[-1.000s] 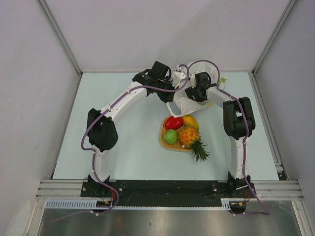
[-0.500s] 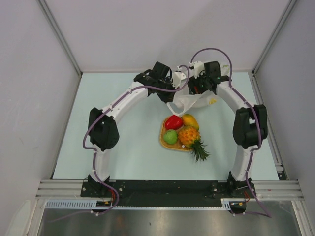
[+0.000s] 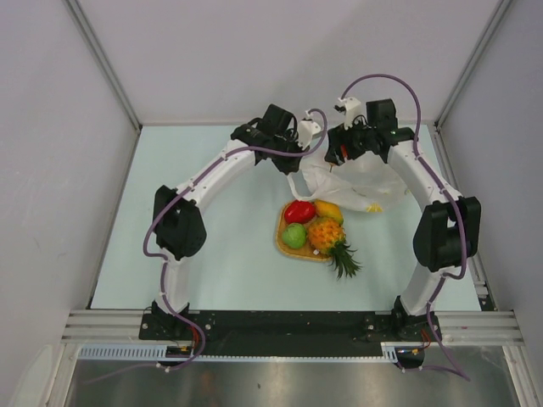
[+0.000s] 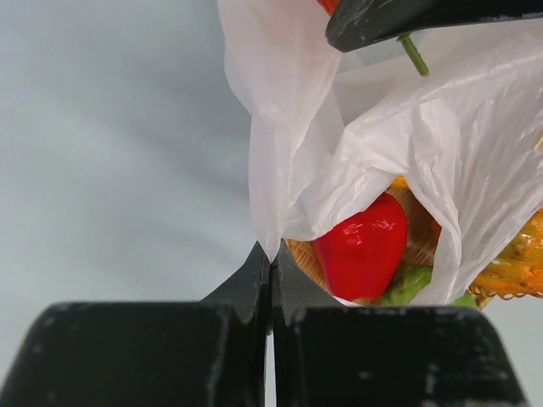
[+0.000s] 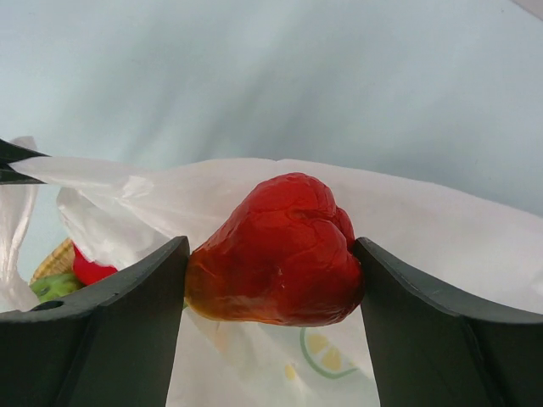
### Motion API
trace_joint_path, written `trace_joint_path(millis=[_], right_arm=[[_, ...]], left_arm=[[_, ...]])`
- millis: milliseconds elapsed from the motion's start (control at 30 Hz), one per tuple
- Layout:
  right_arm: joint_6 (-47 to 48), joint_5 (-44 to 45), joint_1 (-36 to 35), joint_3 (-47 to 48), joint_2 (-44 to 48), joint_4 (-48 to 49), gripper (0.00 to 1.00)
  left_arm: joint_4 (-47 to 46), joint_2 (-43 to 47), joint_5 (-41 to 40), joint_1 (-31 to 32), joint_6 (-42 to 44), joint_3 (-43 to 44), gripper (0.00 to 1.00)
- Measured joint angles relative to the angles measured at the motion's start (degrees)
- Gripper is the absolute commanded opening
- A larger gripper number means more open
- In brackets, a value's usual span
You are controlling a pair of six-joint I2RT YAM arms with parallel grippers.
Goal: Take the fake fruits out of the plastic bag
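My left jaws are pressed flat together on a pinch of the plastic bag (image 4: 407, 144), and the thin white film hangs up from that pinch in crinkled folds. From above, the bag drapes from there down to the right onto the bench (image 3: 212, 246), lying just beyond the orange woven tray (image 3: 281, 235) and overlapping its far edge. My right jaws are clamped on a glossy red fruit (image 5: 276, 254), one finger against each of its sides. It is held up over the bag, whose white plastic spreads behind and below it. My left camera catches a thin green stem (image 4: 413, 55) poking out under one of those black fingers. The rest of the fruit sits on the tray, out of the bag: a second red piece (image 3: 299, 211) at the far left, the mango (image 3: 329, 208) beside it, and the green apple (image 3: 293, 236) at the near left. The pineapple (image 3: 327, 235) lies at the near right with its green crown pointing off the tray toward me. Under the lifted edge of the bag I can see that second red piece and a little of the apple.
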State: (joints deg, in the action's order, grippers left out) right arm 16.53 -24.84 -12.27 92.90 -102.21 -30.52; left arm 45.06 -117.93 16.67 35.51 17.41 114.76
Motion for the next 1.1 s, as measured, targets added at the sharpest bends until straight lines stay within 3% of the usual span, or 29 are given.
trace_joint_path(millis=[167, 433, 700, 1100], right_arm=[[-1.07, -1.36, 0.46, 2.54, -1.29, -1.31, 0.55], [0.39, -4.9, -2.75, 11.76, 1.84, -2.03, 0.55], [16.13, -6.1, -17.42, -4.07, 15.47, -6.58, 0.56], [26.01, -0.59, -21.38, -8.7, 5.73, -14.62, 0.54]], left_arm=[[-1.01, 0.0, -5.03, -0.07, -1.4, 0.13, 0.0], [-5.27, -0.04, -22.43, -1.77, -4.52, 3.48, 0.0], [-7.39, 0.42, -30.73, -8.61, -5.38, 3.1, 0.0], [-7.45, 6.25, -32.54, -11.63, -5.38, -5.27, 0.0]])
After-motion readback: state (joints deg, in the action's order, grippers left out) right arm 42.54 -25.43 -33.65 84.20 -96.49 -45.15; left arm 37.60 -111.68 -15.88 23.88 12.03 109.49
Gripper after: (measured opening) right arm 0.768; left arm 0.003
